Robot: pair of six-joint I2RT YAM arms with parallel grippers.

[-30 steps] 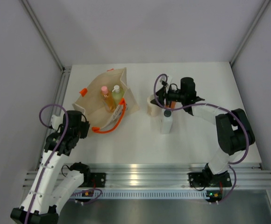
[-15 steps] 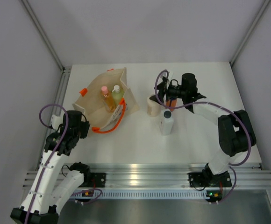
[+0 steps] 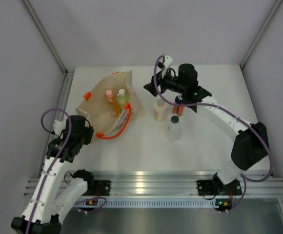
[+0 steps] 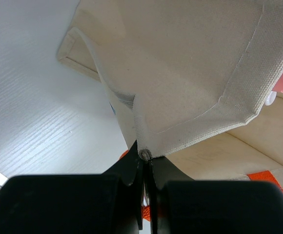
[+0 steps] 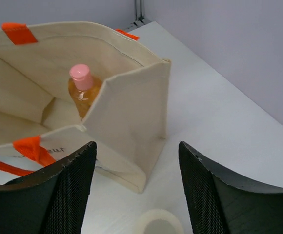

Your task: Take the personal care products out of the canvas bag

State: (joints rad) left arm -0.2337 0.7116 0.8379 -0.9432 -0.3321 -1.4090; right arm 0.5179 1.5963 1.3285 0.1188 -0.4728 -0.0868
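Top external: cream bottle (image 3: 159, 109), orange bottle (image 3: 178, 106), clear bottle (image 3: 173, 128) out on desk (image 3: 205, 146); peach bottle (image 3: 111, 102), yellow-green bottle (image 3: 122, 97) left inside canvas bag (image 3: 96, 97). Left gripper (image 4: 144, 155) fingers clench bag's edge; right gripper (image 5: 136, 156) fingers spread, empty, near bag.

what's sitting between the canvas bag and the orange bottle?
The cream squat bottle stands between the canvas bag and the orange bottle, apart from the bag; the top external view shows it.

Canvas bag (image 3: 93, 101) holds two bottles (image 3: 113, 104); three bottles (image 3: 173, 128) stand rightward.
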